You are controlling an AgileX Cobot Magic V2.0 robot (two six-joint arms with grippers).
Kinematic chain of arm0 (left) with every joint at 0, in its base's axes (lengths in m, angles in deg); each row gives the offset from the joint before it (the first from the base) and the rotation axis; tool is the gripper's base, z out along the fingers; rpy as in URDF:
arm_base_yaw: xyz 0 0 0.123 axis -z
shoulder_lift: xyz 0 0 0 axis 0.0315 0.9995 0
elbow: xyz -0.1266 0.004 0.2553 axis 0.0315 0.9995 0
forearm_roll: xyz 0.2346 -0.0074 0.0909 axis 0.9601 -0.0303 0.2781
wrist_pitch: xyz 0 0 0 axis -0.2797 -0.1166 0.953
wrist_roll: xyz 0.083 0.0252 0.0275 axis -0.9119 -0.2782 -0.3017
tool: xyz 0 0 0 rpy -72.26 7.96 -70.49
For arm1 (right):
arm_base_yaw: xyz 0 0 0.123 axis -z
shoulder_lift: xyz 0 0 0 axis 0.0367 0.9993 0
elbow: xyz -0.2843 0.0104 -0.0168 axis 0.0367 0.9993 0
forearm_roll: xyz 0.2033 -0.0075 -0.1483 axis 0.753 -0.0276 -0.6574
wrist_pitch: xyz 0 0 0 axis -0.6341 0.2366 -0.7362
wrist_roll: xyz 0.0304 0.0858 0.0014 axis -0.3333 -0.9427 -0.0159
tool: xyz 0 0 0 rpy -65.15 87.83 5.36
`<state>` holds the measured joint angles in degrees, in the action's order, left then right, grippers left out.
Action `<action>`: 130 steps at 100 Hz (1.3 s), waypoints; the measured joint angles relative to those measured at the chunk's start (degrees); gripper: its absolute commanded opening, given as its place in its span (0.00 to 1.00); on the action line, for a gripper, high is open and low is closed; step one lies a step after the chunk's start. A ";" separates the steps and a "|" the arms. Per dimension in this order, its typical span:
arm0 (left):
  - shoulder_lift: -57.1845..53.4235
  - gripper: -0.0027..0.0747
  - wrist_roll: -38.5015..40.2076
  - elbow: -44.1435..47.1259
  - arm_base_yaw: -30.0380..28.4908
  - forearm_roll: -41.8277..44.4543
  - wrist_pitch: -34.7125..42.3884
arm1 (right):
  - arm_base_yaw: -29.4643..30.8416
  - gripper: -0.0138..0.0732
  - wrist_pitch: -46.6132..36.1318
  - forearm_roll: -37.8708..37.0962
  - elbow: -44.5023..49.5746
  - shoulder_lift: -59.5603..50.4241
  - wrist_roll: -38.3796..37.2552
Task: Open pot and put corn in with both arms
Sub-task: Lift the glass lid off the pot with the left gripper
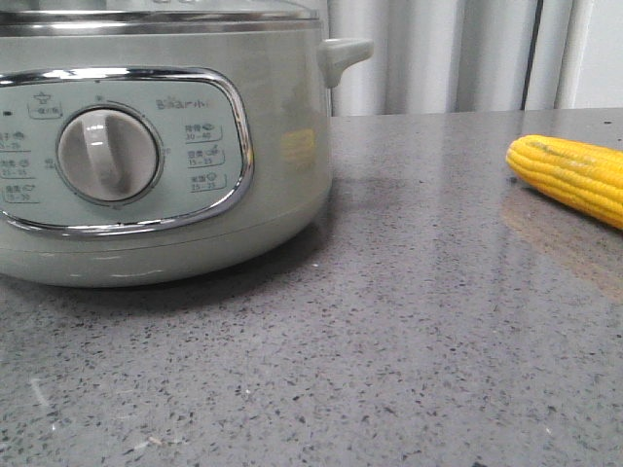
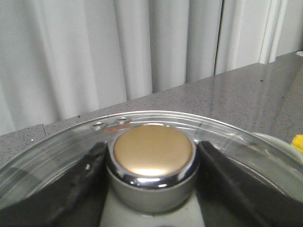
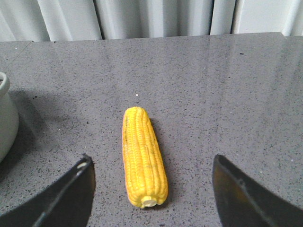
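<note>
The pale sage-green pot (image 1: 273, 146) stands at the left of the table, its glass lid (image 1: 195, 15) resting on the steel rim. In the left wrist view my left gripper (image 2: 151, 145) is over the lid (image 2: 57, 156). Its black fingers (image 2: 80, 184) press both sides of the gold-topped chrome knob (image 2: 154, 151). The yellow corn (image 1: 574, 175) lies on the counter at the right. In the right wrist view my right gripper (image 3: 151, 158) is open above the corn (image 3: 142, 156). The cob lies lengthwise between the fingers (image 3: 71, 189), untouched. Neither gripper shows in the front view.
The grey speckled counter (image 1: 409, 341) runs back to white curtains (image 1: 438, 49). The pot's side handle (image 1: 341, 53) sticks out toward the corn. The pot's edge (image 3: 4, 118) shows in the right wrist view, apart from the corn.
</note>
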<state>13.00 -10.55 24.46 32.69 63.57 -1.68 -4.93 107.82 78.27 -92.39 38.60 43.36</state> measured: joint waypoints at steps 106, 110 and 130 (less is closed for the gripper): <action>-23.23 0.32 -0.28 -6.33 -19.61 0.20 -18.96 | 0.00 0.69 0.07 0.00 0.00 0.00 0.11; -24.71 0.32 -0.28 -6.11 -22.60 0.33 -19.89 | 0.00 0.69 0.07 0.00 0.00 0.00 0.11; -28.83 0.32 -0.38 -3.72 -35.81 0.77 -24.62 | 0.00 0.69 0.07 0.00 0.00 0.00 0.11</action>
<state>-15.83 -10.93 20.74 -3.12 64.34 -26.31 -4.93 107.90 78.27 -92.39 38.60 43.47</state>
